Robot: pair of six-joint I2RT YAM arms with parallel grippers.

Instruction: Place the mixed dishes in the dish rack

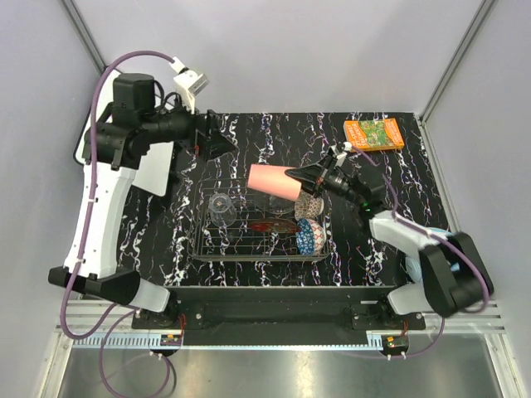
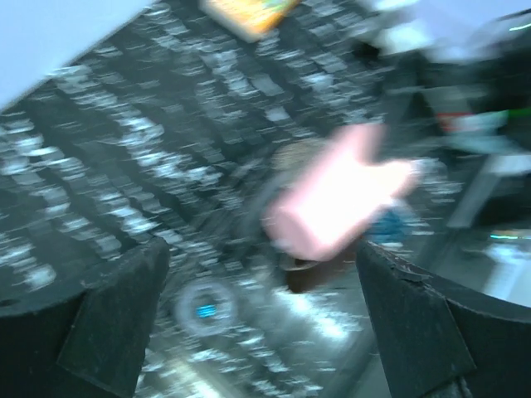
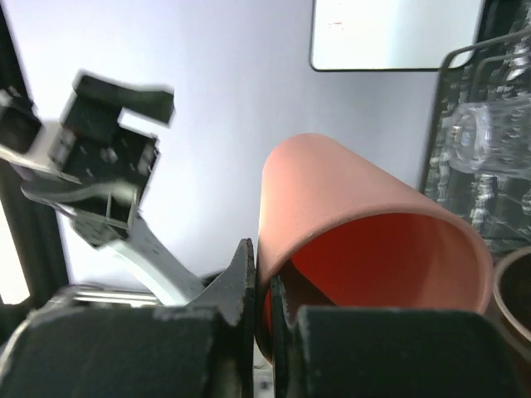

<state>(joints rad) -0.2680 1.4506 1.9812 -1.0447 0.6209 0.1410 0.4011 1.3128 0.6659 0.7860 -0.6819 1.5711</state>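
Black marbled table below, dish rack at its middle; my right gripper is clamped on the rim of the salmon-pink cup, held sideways over the rack; I'd judge it light, stiff, probably breakable, so a rim pinch suits; left gripper gapes empty, far left.
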